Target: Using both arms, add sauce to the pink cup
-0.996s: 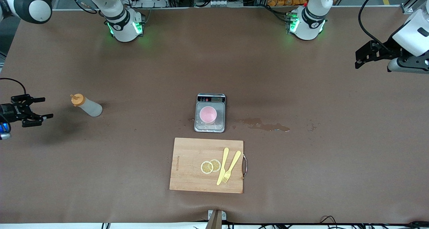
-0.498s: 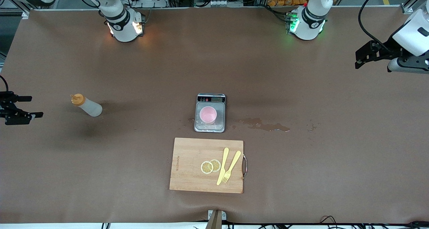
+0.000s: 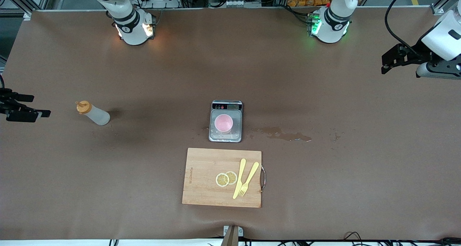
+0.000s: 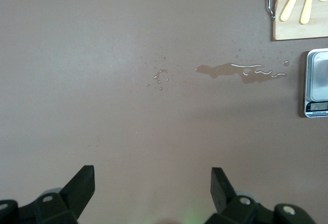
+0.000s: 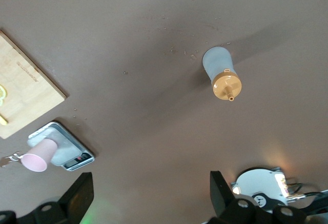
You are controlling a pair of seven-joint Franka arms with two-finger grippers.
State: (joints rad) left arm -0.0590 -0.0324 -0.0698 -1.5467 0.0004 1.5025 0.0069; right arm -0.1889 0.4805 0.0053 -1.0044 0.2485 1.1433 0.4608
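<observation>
2 end effectors spread open over brown tabletop [image 3: 324, 188]: left end effector [image 4: 152, 183], right end effector [image 5: 148, 190]; only right wrist view showing sauce [image 5: 221, 74] upright.

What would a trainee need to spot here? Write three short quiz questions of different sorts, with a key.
1. True or false: the pink cup stands on the scale.
2. Which thing lies nearest the front camera: (a) the sauce, (b) the scale, (c) the cutting board?
3. Fill in: the spill lies beside the scale, toward the ____ arm's end of the table.

Key
1. True.
2. (c); it carries the lemon slices, knife and fork.
3. Left. The left gripper and the right gripper are both open and hold nothing.
</observation>
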